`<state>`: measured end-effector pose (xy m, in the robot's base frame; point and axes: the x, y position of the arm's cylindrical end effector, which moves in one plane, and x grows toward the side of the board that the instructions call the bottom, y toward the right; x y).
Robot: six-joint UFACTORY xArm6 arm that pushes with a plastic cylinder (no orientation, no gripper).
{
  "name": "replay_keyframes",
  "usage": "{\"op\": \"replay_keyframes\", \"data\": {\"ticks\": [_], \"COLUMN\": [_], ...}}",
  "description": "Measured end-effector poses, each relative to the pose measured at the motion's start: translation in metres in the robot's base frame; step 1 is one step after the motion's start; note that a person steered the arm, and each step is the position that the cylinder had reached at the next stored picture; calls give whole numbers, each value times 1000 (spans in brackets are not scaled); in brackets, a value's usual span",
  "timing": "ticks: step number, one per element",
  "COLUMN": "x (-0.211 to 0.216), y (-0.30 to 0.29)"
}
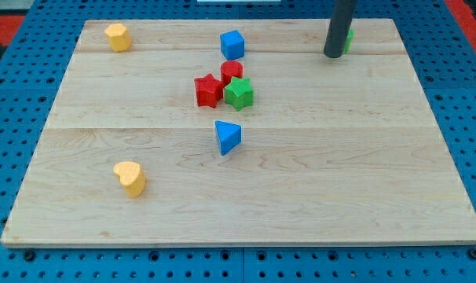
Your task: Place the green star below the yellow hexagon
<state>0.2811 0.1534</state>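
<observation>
Eight blocks lay on the desk (426,157). The green star (239,93) sat mid-board, touching a red star (209,90) and a red block (232,70), so a clean push would need care. The yellow hexagon (118,36) stood at the view's top left, well apart. A blue cube (232,43), blue triangle (228,136) and yellow heart (130,177) were scattered. My rod stood near-upright at the top right, my tip (332,55) beside a half-hidden green block (349,38). No gripper existed, so nothing was held.
</observation>
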Motion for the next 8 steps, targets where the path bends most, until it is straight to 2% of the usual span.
{"op": "replay_keyframes", "data": {"ticks": [1,2,4,5,7,8], "x": [8,41,104,123,127,112], "y": [-20,-59,-153,-210,-315,-349]}}
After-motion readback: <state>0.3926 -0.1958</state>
